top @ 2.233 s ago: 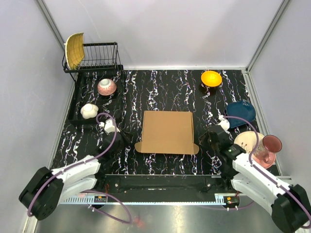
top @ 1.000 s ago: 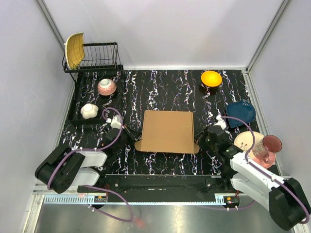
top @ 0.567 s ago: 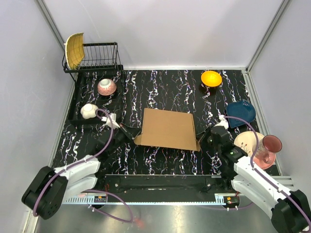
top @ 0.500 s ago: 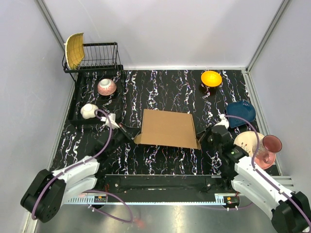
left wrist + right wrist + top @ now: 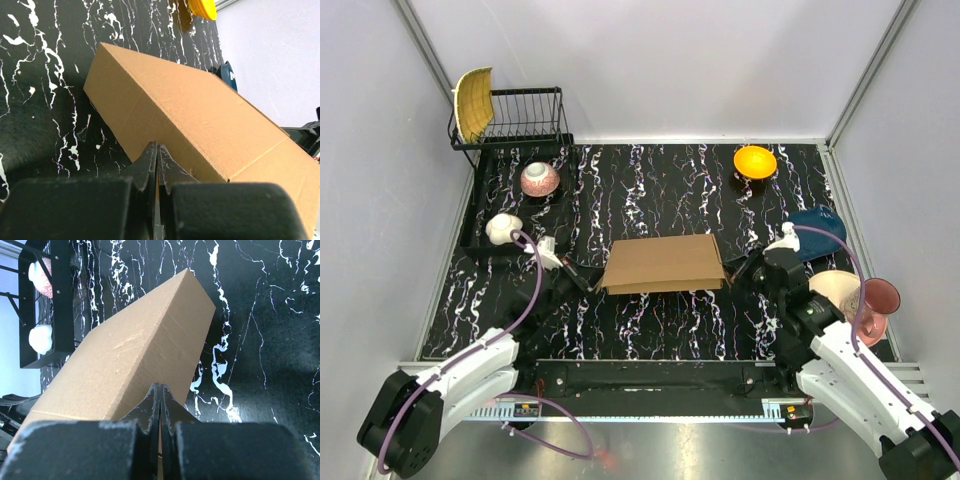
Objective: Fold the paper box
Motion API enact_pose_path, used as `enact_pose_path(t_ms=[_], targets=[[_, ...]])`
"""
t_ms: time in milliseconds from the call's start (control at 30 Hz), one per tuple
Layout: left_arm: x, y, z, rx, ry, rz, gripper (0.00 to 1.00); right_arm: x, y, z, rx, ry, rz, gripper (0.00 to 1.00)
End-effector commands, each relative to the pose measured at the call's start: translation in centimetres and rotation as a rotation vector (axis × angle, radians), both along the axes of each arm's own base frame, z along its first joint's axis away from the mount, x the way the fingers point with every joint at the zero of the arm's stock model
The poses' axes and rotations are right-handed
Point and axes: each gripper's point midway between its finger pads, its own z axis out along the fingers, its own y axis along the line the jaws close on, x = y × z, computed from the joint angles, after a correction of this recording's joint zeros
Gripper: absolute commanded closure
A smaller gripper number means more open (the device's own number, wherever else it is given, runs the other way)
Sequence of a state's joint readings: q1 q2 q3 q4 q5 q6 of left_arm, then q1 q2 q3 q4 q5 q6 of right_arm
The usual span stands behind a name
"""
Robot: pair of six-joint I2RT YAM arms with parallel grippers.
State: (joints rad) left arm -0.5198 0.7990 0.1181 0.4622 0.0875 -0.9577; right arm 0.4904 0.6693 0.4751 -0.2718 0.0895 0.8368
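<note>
Corrugated brown cardboard mailer, the paper box point(image 5: 663, 263): lies between the two arms on the black white-veined table top point(image 5: 660, 190), tilted, far edge down and near edge lifted. Judged light and stiff but easily creased. Best taken by its thin corner flaps at both ends together, since a one-sided lift would probably twist it
Left gripper point(image 5: 590, 287): at the box's near-left corner, jaws pinched tight on the cardboard
Right gripper point(image 5: 734, 279): at the box's near-right corner, pinched on the cardboard likewise
Containers, from left of the box to right of it:
- black wire dish rack point(image 5: 525, 115), well beyond the box's far-left corner: one yellow ribbed plate point(image 5: 473, 103), upright
- black tray point(image 5: 520, 205), left of the box: pink bowl point(image 5: 540, 178), white lobed dish point(image 5: 502, 228)
- orange bowl point(image 5: 755, 161), beyond the box's far-right corner: looks empty
- dark blue bowl point(image 5: 817, 230), right of the box: contents cannot be told
- pale pink plate point(image 5: 835, 288), right of the box: wine-red cup point(image 5: 880, 294) at its rim, on or beside it cannot be told
</note>
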Motion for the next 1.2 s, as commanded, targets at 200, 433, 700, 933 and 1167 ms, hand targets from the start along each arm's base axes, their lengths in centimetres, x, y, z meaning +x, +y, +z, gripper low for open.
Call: enact_pose_path(t_ms=[200,433,700,933,1167], targets=[[0.4,-2.0,5.8,-0.014,-0.048,-0.091,0.96,0.7,2.4,5.4,0.127,-0.009,0.044,1.0],[0.3,-2.3,7.9,-0.022,-0.062,-0.112,0.96,0.3,2.4,5.2,0.147,0.01,0.039,1.0],[0.6,-2.2,8.9,-0.014,-0.083,-0.099,0.95,0.3,2.4,4.4,0.138,0.027,0.038,1.0],[1.2,-2.7,7.1,-0.004,-0.053,-0.105,0.95,0.5,2.3,2.5,0.11,0.049,0.035,1.0],[0.9,-1.7,4.4,0.03,-0.022,-0.07,0.92,-0.2,2.0,0.1,0.101,0.07,0.034,1.0]])
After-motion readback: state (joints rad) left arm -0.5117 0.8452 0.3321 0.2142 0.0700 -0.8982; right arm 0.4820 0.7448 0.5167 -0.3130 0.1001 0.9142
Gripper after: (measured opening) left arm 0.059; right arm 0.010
